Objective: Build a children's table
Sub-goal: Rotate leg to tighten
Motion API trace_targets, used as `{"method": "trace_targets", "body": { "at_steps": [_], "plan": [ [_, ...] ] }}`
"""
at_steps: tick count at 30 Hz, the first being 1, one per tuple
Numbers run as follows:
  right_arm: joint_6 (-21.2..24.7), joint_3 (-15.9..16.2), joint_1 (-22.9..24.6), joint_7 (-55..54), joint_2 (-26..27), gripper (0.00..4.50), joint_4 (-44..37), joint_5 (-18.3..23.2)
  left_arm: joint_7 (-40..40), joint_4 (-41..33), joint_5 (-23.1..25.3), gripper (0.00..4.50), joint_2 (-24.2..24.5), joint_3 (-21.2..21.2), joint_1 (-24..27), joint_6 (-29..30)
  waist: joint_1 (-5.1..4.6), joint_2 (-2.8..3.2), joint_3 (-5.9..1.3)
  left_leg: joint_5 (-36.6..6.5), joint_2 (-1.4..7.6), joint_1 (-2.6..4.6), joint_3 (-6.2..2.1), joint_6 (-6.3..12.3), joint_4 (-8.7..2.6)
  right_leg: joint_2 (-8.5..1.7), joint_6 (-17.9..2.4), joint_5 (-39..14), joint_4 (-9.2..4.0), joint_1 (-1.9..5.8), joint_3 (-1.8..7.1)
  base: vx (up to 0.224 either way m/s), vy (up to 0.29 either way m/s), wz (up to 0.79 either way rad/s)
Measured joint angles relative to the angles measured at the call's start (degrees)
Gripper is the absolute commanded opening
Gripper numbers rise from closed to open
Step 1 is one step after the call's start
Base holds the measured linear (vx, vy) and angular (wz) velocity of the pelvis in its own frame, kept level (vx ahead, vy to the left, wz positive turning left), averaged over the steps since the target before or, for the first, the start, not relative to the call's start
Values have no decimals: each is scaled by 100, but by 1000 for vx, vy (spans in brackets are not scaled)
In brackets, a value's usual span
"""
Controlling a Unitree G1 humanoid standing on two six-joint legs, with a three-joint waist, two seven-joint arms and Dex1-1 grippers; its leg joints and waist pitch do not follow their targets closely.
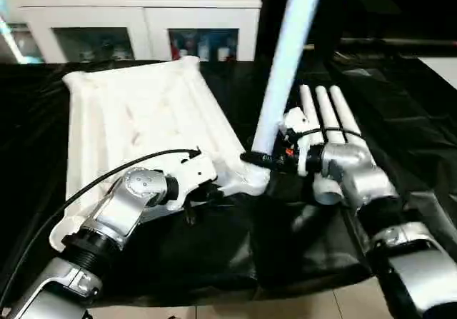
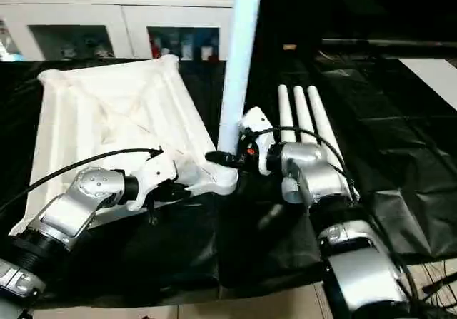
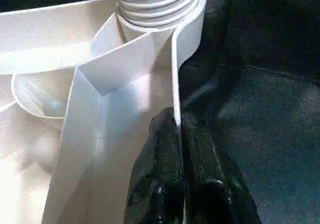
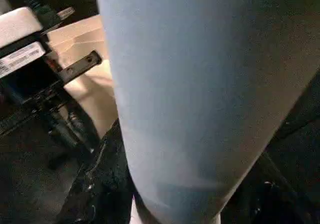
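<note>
While ribbed, the tabletop bears a smooth tapered leg.

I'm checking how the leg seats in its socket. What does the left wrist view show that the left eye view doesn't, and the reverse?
Left wrist view: the leg's threaded end sitting in the corner socket, and the left pincer shut on the tabletop's rim.

Left eye view: the right pincer gripping the upright leg, plus three spare legs lying on the black cloth.

Both: the white tabletop, upside down, with that leg at its corner.
</note>
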Motion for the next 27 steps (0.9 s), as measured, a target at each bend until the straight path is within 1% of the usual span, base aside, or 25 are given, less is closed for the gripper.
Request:
{"method": "trace_targets", "body": {
  "at_steps": [4,9,19,27],
  "plan": [
    [43,40,-73,161,-21,184,83,-5,-11,-53,0,0,32,-34,40,6,45,-7,-5,-11,0,2,0,-14,13,-1,0,0,11,2,2,0,0,0],
    [-73,51,-172,27,73,184,325,-45,14,-56,16,0,58,-34,53,20,24,-14,-9,-17,2,15,0,-28,27,-1,0,0,41,2,10,0,0,0],
    [-243,51,-128,-232,264,184,524,-112,-8,-52,95,0,122,-43,60,108,-99,-58,-38,-17,2,59,8,-33,23,-1,0,0,47,29,22,0,0,0],
    [-284,45,-173,-469,438,184,697,-125,-73,-38,121,0,205,-44,59,178,-157,-64,-41,-17,2,93,11,-34,8,-1,0,-1,43,51,25,0,0,0]
  ]
}}
